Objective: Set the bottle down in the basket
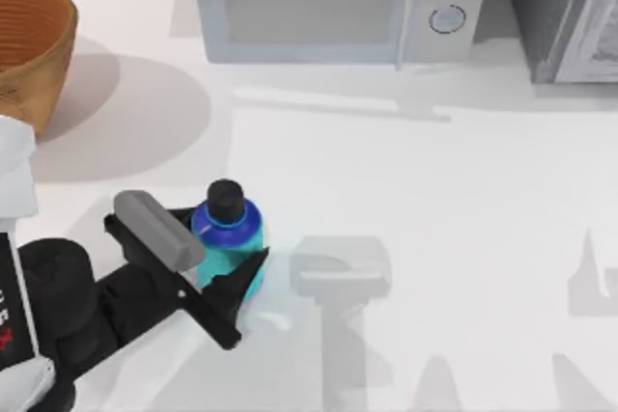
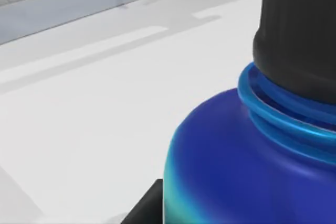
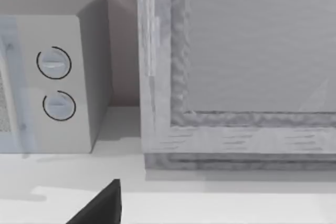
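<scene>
Bottle [image 1: 229, 235] stands upright near the table's front left, between my left gripper [image 1: 220, 253] fingers, which look closed on its teal body; basket [image 1: 34, 45] lies well apart at far left.

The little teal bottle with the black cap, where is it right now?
In the top view, the teal bottle stands on the table's left, between the left claw's fingers, away from the round wicker basket.
</scene>
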Robot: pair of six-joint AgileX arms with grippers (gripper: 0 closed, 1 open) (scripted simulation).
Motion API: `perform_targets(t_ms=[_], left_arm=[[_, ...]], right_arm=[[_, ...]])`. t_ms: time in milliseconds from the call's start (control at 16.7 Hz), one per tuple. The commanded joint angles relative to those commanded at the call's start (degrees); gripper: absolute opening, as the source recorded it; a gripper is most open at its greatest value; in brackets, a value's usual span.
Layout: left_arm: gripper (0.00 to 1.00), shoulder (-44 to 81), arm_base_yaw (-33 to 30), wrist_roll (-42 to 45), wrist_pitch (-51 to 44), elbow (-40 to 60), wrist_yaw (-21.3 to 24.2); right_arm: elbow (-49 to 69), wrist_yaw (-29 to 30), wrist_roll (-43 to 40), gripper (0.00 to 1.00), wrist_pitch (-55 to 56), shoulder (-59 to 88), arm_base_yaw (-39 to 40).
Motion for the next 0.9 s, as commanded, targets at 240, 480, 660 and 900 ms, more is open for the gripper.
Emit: perform_targets(t_ms=[240, 480, 660, 900], left_arm=[[0.00, -0.3, 0.1, 0.2, -0.1, 0.5, 0.3], [0.00, -2.1, 2.3, 1.8, -4.1, 7.5, 3.3], [0.00, -2.8, 5.7, 3.1, -11.6, 16.2, 7.2], [0.00, -3.5, 12.0, 5.8, -26.2, 30.7, 13.9]], right_arm=[[0.0, 0.0, 0.0, 1.00, 0.0, 0.0, 0.0], [0.0, 0.0, 0.0, 1.00, 0.0, 0.0, 0.0], [0.0, 0.0, 0.0, 1.00, 0.0, 0.0, 0.0], [0.0, 0.0, 0.0, 1.00, 0.0, 0.0, 0.0]])
